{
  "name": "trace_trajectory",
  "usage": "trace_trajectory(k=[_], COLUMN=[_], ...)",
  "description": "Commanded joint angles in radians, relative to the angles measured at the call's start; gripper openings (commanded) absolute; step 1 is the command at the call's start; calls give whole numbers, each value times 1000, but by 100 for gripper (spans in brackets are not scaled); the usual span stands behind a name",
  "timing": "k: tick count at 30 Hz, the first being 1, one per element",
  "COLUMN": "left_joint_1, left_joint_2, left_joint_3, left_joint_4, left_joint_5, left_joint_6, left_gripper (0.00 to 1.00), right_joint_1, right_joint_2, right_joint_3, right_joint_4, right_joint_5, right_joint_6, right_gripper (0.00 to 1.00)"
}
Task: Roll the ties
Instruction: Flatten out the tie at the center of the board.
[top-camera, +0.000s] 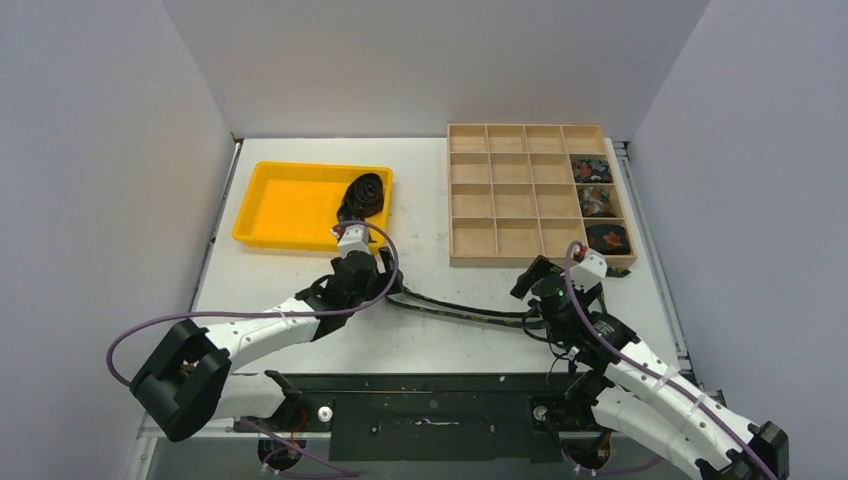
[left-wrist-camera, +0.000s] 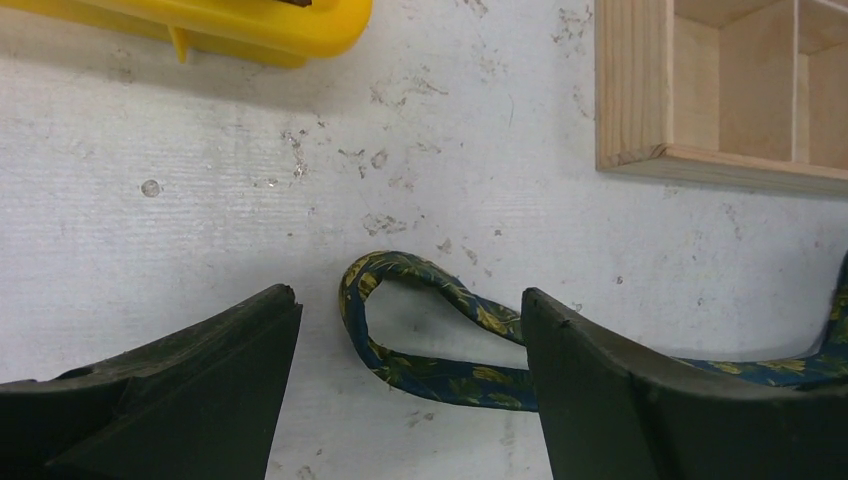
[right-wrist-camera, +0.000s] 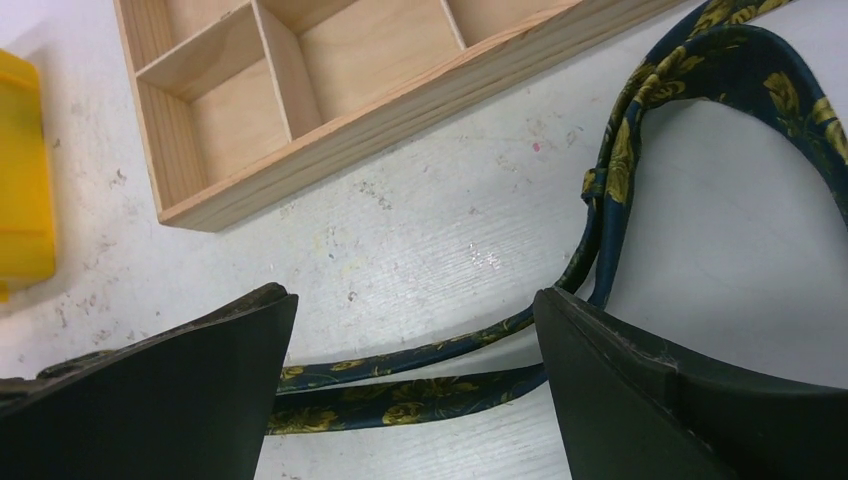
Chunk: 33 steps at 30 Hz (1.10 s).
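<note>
Two grippers are hovering low over the white tabletop, one at each end of a navy floral tie that is lying stretched between them. The left gripper is standing wide open and is holding nothing. The folded end of the floral tie is making a small loop on the tabletop between its fingers, and one strand is passing behind the finger on the right of the left wrist view (whether it is touching that finger I cannot tell). The right gripper is also spread wide and is gripping nothing. Two strands of the tie are running side by side across the gap between its fingers, and further on the fabric is rising in a larger bend.

Behind the left arm a yellow tray is sitting with a dark tie rolled up at its right end. To the right a wooden box with many compartments is standing, and three rolled ties are resting in its right-hand column, each in its own compartment.
</note>
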Motion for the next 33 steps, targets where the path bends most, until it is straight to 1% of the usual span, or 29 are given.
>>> trace_trajectory(k=[1, 4, 9, 11, 14, 16, 17, 18, 19, 21, 23, 24, 25, 26, 27, 30, 31, 33], left_joint_1=[3, -1, -5, -9, -14, -16, -17, -20, -21, -26, -33, -39, -48, -55, -65, -95, -99, -100], left_joint_2=[49, 50, 2, -21, -44, -54, -60, -70, -80, -113, -164, -198, -240, -289, -337, -508, -562, -674], left_joint_3=[-51, -126, -247, -277, -308, -320, -325, -332, -340, -376, -416, -437, -453, -468, -479, -489, -490, -478], left_joint_4=[156, 249, 373, 410, 450, 460, 465, 466, 475, 500, 530, 544, 547, 543, 527, 414, 382, 247], left_joint_5=[22, 28, 28, 30, 35, 34, 34, 31, 27, 20, 7, -6, -18, -34, -51, -118, -139, -171], left_joint_6=[32, 28, 16, 21, 31, 36, 40, 40, 41, 39, 29, 24, 16, 10, 2, -21, -37, -82], left_gripper=[74, 64, 48, 44, 40, 37, 35, 33, 31, 28, 27, 27, 27, 30, 35, 61, 67, 76], right_joint_1=[-47, -131, -335, -364, -372, -379, -380, -381, -385, -390, -390, -390, -392, -394, -393, -389, -390, -391], right_joint_2=[-33, 2, 105, 162, 242, 293, 316, 339, 356, 362, 309, 264, 215, 162, 103, -124, -200, -323], right_joint_3=[-15, -47, -110, -112, -109, -104, -105, -108, -112, -131, -169, -198, -241, -264, -283, -396, -434, -502], right_joint_4=[-69, -52, 102, 138, 211, 257, 280, 300, 325, 379, 475, 537, 608, 665, 694, 798, 805, 784], right_joint_5=[23, -25, -198, -212, -207, -214, -218, -223, -232, -253, -269, -289, -327, -386, -426, -547, -575, -648], right_joint_6=[91, 116, 101, 100, 94, 87, 79, 74, 66, 41, -5, -36, -84, -134, -182, -242, -240, -228], right_gripper=[95, 97, 97, 97, 96, 93, 90, 84, 73, 45, 23, 17, 13, 9, 6, 5, 5, 5])
